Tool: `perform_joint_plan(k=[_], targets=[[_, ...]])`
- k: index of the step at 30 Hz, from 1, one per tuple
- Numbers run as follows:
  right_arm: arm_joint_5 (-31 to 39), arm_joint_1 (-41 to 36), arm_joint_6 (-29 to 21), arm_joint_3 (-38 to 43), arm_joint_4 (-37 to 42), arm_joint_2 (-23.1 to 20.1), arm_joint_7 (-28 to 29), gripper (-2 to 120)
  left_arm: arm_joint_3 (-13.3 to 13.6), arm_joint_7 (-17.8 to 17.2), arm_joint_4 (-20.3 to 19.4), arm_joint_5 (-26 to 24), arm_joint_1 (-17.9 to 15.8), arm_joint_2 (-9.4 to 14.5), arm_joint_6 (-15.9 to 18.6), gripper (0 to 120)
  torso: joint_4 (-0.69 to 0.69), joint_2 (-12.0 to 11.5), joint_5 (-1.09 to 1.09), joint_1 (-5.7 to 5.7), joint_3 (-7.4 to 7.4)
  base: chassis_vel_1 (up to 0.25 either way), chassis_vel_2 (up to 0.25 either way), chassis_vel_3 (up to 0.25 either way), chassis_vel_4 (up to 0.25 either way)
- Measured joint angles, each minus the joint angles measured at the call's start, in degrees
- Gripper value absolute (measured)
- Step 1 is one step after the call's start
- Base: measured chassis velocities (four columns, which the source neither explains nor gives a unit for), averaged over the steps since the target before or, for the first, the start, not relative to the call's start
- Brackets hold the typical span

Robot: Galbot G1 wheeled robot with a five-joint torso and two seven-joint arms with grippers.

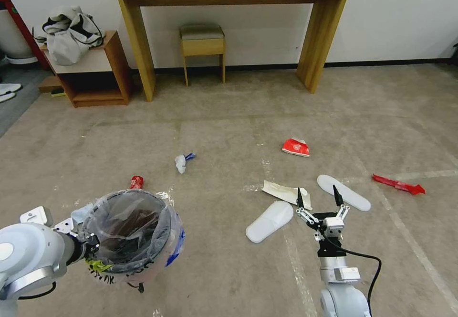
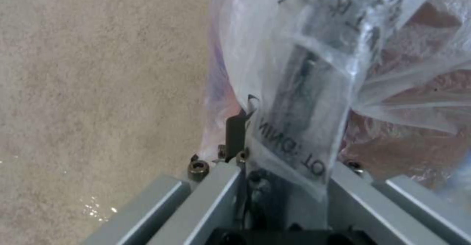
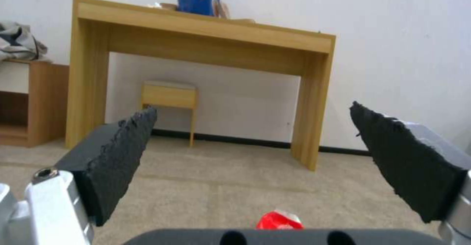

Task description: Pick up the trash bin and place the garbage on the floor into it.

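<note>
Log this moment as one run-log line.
left end effector: shut on trash bin rim, bin lifted | right end effector: open, empty, over beige paper between two white soles | floor: litter remaining

Around the right gripper (image 1: 318, 196), spread wide, litter crowds the floor (image 1: 229, 116): one sole (image 1: 269, 221) left of it, another sole (image 1: 343, 192) right, paper (image 1: 285, 194) just beyond. The left sole lies between it and the bin (image 1: 133, 233).

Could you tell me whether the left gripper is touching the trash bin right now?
Touching: the left wrist view shows the left gripper clamped on the trash bin rim and its liner.
</note>
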Motion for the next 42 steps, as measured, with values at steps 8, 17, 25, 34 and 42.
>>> perform_joint_plan(k=[8,17,25,34,42], targets=[[0.0,0.2,0.2,0.2,-0.1,-0.1,0.0,100,0.5,0.5,0.5,0.5,-0.2,0.0,-0.5,0,0.01,0.0,0.0,-0.01,-0.02,0.0,0.0,0.0,0.0],[0.0,0.0,0.7,0.4,-0.3,0.3,-0.1,100,0.6,0.8,1.1,0.8,-0.2,-0.3,-0.9,0,0.01,0.0,0.0,-0.01,-0.01,-0.015,-0.017,-0.013,-0.012],[-0.1,-0.3,0.9,0.6,-0.1,0.5,-0.1,100,0.5,0.9,0.6,0.8,0.1,-0.3,-0.7,0,0.0,0.0,0.0,0.0,-0.01,-0.071,-0.068,-0.068,-0.068],[-0.9,-0.8,0.9,0.7,0.5,0.9,0.4,100,0.2,1.0,0.3,0.9,0.4,-0.7,-1.4,0,-0.01,0.0,0.0,-0.01,-0.01,-0.106,-0.106,-0.095,-0.098],[-0.4,-1.4,0.7,0.6,1.4,1.0,0.0,100,-0.9,0.4,-0.2,0.3,0.8,-0.6,-2.2,0,0.02,0.0,0.0,-0.01,-0.01,-0.035,-0.029,-0.028,-0.039]])
